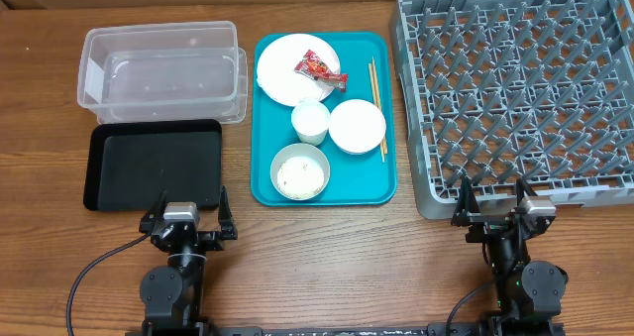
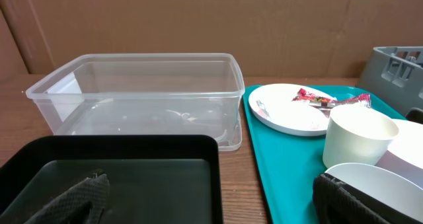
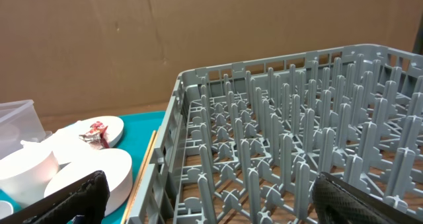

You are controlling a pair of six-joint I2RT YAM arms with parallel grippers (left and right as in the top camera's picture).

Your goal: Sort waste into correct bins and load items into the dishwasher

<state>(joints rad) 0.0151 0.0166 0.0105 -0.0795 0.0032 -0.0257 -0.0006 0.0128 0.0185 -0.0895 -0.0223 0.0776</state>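
Looking down from overhead, we found both arms parked along the near table edge, neither holding anything. The left gripper [image 1: 190, 207] stood spread wide just beside the near rim of the shallow black rectangular tray [image 1: 149, 163]. The right gripper [image 1: 493, 202] stood equally spread at the near wall of the large square grey plastic dish rack [image 1: 515, 88]. Behind the black tray sat the clear plastic rectangular tub [image 1: 163, 73]. Between bins and rack lay the teal serving tray [image 1: 359, 175]. It carried the round white plate [image 1: 282, 70] with the small red shiny wrapper [image 1: 322, 68] on it, a small white cup [image 1: 310, 121], an empty white bowl [image 1: 357, 126], a second white bowl [image 1: 299, 172] holding rice-like grains, and thin wooden chopsticks [image 1: 376, 98] along its right side.

From the left wrist, the dark pads [image 2: 79, 197] framed the view far apart, and the wrapper lay beyond the cup. We judged the wrapper the sensible first pick: rise over cup and bowl, descend from above, and pinch a raised crinkled end instead of scraping the plate.

From the right wrist, the pads [image 3: 73, 197] were likewise apart and empty. The chopsticks lay just beside the rack wall, leaving little finger room there. Free table showed in the near strip by the arms.
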